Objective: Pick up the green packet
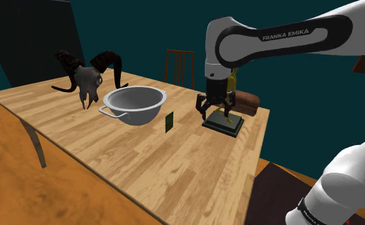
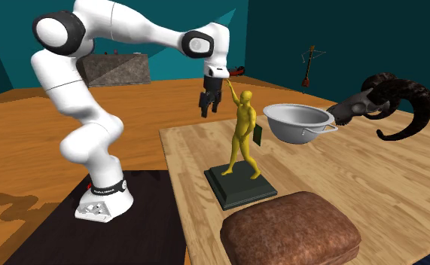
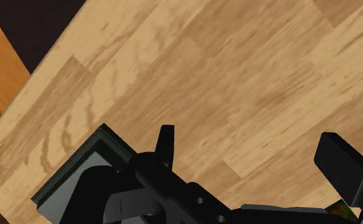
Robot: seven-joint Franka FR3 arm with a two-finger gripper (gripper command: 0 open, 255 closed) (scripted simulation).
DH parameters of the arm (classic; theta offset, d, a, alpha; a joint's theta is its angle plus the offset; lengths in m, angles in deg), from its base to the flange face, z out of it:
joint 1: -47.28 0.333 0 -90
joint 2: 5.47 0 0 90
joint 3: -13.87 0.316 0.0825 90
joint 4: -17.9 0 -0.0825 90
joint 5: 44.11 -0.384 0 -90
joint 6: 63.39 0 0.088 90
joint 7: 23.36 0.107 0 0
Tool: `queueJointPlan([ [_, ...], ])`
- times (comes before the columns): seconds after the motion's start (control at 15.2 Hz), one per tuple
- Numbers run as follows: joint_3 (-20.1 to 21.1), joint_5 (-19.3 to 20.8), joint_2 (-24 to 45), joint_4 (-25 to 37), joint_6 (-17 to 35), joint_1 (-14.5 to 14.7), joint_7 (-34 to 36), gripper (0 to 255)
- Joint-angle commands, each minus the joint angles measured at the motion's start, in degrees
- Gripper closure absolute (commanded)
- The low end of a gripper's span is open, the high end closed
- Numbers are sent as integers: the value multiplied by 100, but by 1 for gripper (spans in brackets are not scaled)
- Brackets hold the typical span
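The green packet (image 1: 169,121) stands upright on its edge on the wooden table (image 1: 142,172), just beside the grey bowl (image 1: 139,116) and apart from its wall, on the side of the bowl that faces the arm. In the second exterior view it shows as a small dark-green card (image 2: 257,134) between the bowl and the yellow statuette (image 2: 244,124). Nothing touches it, and it looks undisturbed.

The gripper (image 1: 211,105) hangs in the air farther from the bowl than the packet is, on that same side, up at the level of the statuette's raised arm and off the table. In the wrist view its two black fingers (image 3: 166,143) stand wide apart with only bare wood between them, so it holds nothing. A corner of the statuette's dark square base lies beneath the hand.

Judged from this, the task is at an early stage. The approach is not finished and no grasp has begun. What is left is to carry the hand toward the bowl, past the statuette, bring the spread fingers down on either side of the thin packet, close them on it and lift. With the bowl just beside the packet, there is little room for the finger on that side.

Beyond the bowl, on its far side from the packet, rests a horned skull (image 1: 87,80). A brown loaf-like block (image 2: 292,229) sits well away from the bowl, past the statuette.
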Motion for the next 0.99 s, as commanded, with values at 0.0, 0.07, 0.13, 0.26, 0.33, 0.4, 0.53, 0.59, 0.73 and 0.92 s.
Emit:
queueJointPlan([
  [0.0,177,99,482,358,155,-78,606,0],
  [0.07,248,168,715,554,199,-105,891,0],
  [0.13,311,247,952,757,236,-125,1176,0],
  [0.26,403,432,1434,1188,286,-137,1740,0],
  [0.33,435,534,1677,1416,297,-133,2017,0],
  [0.4,458,641,1922,1652,299,-120,2289,0],
  [0.53,468,860,2412,2151,276,-65,2815,0],
  [0.59,456,969,2656,2415,250,-22,3065,0],
  [0.73,402,1177,3144,2973,170,83,3538,0],
  [0.92,262,1455,3877,3903,-21,281,4170,0],
])
